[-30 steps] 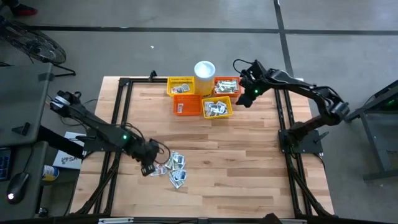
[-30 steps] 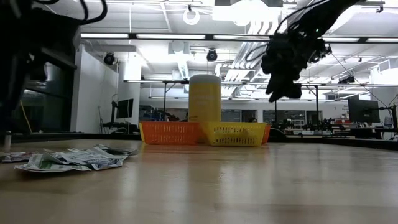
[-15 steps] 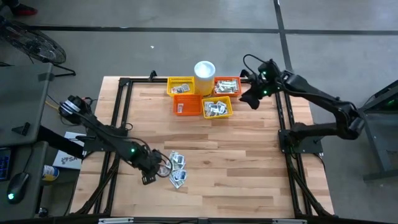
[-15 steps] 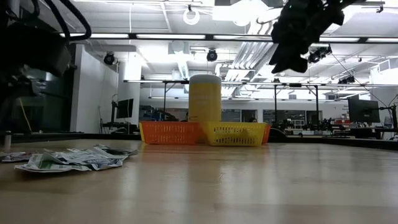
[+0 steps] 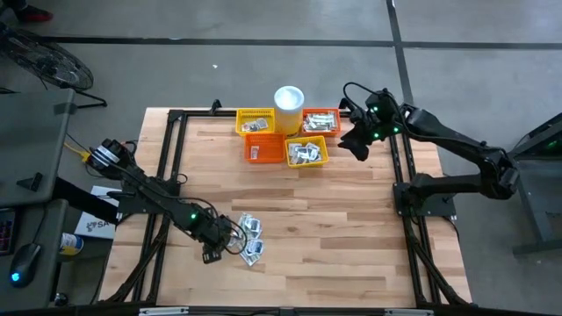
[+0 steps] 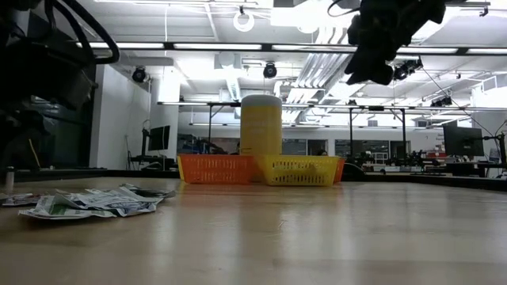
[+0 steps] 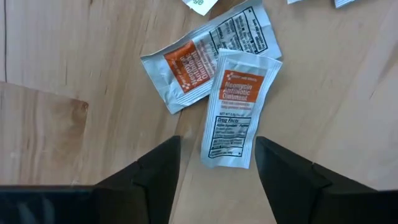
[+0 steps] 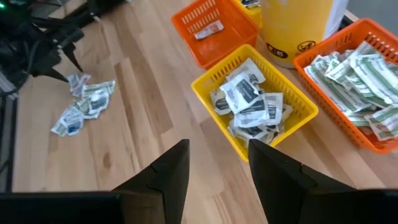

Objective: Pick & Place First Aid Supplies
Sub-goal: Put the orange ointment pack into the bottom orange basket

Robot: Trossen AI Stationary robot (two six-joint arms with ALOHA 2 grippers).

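Sachet flat on table, just ahead of left gripper, fingers apart.

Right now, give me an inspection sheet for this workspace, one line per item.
Surface: wooden table, level.
Job's things: loose sachets near the left gripper; more lie in four baskets.
Clutter: yellow tub among the baskets.
Grippers: left gripper open, low over an antibiotic ointment sachet; right gripper open, empty, raised beside the baskets.
Cables: wiring along both arms.
Surroundings: grey floor, workshop behind; a person's foot seen.
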